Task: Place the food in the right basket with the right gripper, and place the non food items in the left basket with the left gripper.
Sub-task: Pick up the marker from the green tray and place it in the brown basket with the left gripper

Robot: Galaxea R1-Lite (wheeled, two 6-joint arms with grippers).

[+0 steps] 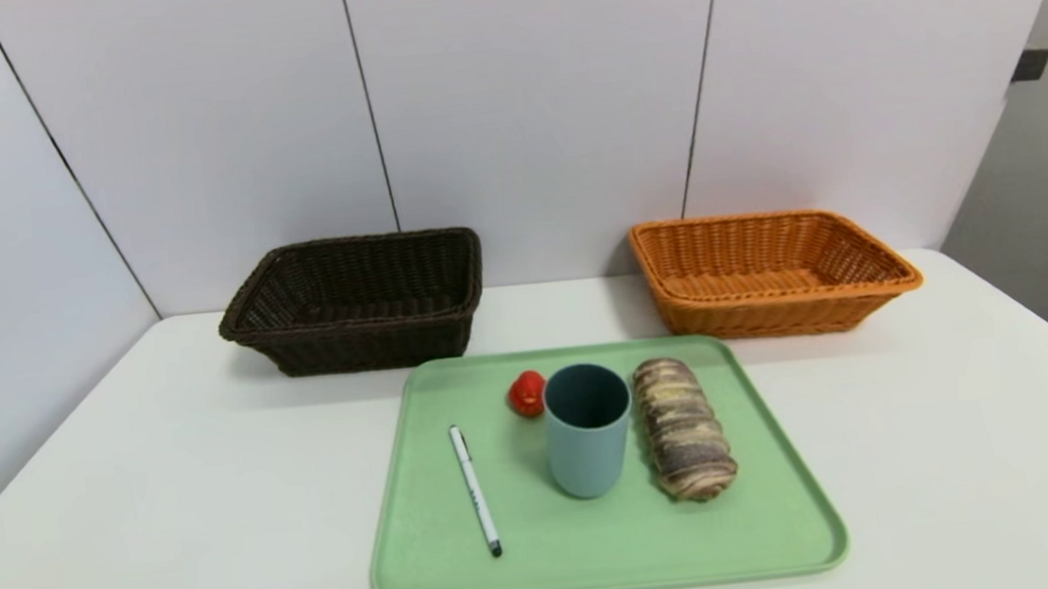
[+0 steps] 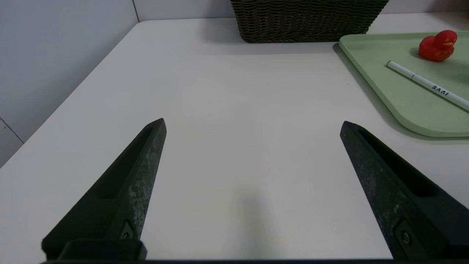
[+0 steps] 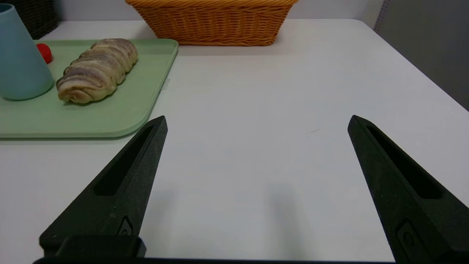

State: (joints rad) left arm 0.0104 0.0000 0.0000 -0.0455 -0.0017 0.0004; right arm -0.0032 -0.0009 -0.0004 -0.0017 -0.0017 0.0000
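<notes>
a white tabletop (image 1: 126, 519) spreads out below pale wall panels. at its far side sit two woven baskets well apart: a dark brown basket (image 1: 356, 302) on the left and an orange basket (image 1: 770, 271) on the right, both showing nothing inside. in front of them, between the two, lies a green tray (image 1: 608, 553) holding four things. along its right part lies a swirled bread roll (image 1: 683, 428), lengthwise from the far edge toward the near one. just left of it stands a blue-grey cup (image 1: 588, 441), upright and open-mouthed, close to the roll. on the tray's left part lies a white pen (image 1: 475, 489), dark tip toward the near edge. the smallest thing, a red toy duck (image 1: 527, 394), sits just beside the cup's far left side.

neither arm shows in the head view. the left claw (image 2: 253, 124) hovers over bare tabletop left of the tray, fingers spread wide, gripping nothing. the right claw (image 3: 256, 123) hovers over bare tabletop right of the tray, likewise wide apart and empty.
</notes>
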